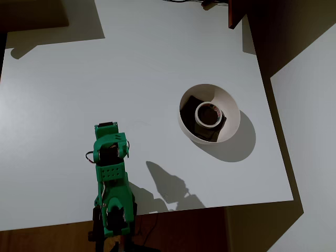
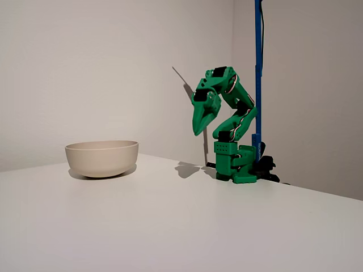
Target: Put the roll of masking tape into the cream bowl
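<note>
In the overhead view the roll of masking tape lies flat inside the cream bowl, right of centre, on a dark brown piece at its bottom. The green arm's fingers, folded back near its base at the lower left of the white counter, point downward, pressed together and holding nothing.
</note>
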Action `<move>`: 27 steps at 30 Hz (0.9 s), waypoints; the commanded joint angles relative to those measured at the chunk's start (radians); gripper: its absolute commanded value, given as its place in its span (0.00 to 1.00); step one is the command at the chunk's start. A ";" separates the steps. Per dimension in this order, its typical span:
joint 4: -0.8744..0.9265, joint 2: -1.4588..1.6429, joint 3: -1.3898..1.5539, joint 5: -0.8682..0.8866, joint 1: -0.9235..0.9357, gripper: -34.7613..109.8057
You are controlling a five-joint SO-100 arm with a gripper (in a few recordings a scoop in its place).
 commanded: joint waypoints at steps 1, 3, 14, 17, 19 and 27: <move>-0.041 0.095 0.098 -0.011 -0.021 0.18; -0.077 0.149 0.178 -0.012 -0.021 0.18; -0.114 0.495 0.511 -0.009 0.003 0.18; -0.092 0.603 0.583 -0.026 0.002 0.18; -0.098 0.603 0.598 -0.029 0.011 0.18; -0.046 0.604 0.641 -0.043 0.015 0.18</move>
